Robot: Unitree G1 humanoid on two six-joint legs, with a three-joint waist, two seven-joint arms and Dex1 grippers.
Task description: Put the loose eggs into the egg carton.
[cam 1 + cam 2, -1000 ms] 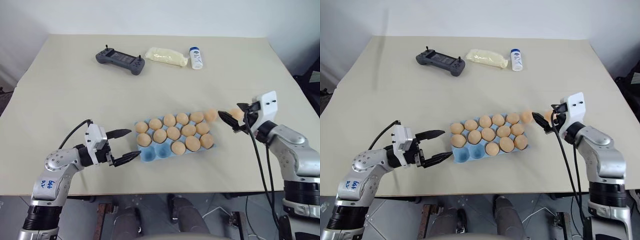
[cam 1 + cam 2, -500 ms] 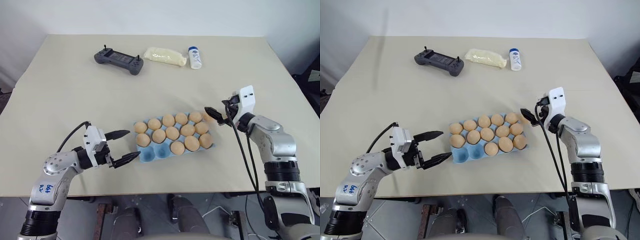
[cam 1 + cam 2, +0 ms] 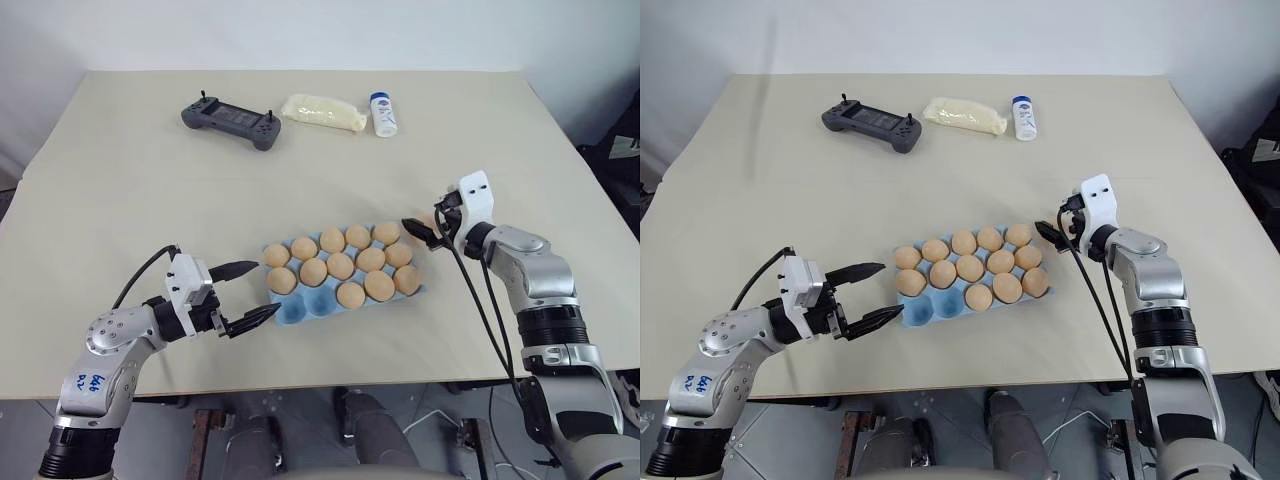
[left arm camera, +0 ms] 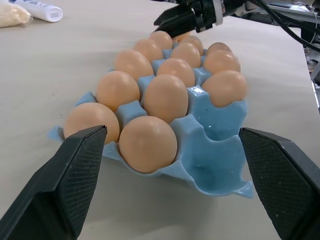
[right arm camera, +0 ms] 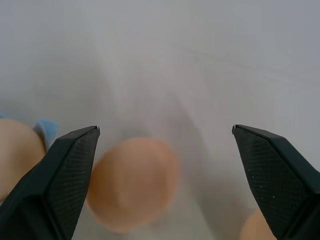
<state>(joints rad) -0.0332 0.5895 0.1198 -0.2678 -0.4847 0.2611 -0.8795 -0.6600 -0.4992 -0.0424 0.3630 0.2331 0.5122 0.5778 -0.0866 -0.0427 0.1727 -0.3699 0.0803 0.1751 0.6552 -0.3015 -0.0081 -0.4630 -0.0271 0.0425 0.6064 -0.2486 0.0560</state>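
Two fingers, left gripper [image 3: 268,287]: stood wide apart and held nothing, level with the egg carton's left end, near the table's [image 3: 150,200] near edge.
Egg carton [image 3: 300,308]: lay toward the middle of the near edge, with thirteen eggs seated.
Empty cups [image 4: 215,165]: two were left, both in the near row at the left end.
Loose egg [image 5: 132,182]: lay on the table just off the carton's far right corner, apart from it.
Second loose egg [image 5: 255,227]: lay near the first, only its edge in sight.
Right gripper [image 5: 165,129]: jaws were spread wide and empty, aimed down at the first loose egg, which sat between and below the fingertips, nearer one finger.
Step in hand: likely closing in to pick that egg.
Doing it well: centre the egg between the fingers before lowering, so neither tip nudges it rolling toward the carton or its neighbour. Close gently around the widest part, lift straight up, then carry it over the seated eggs to a free cup.
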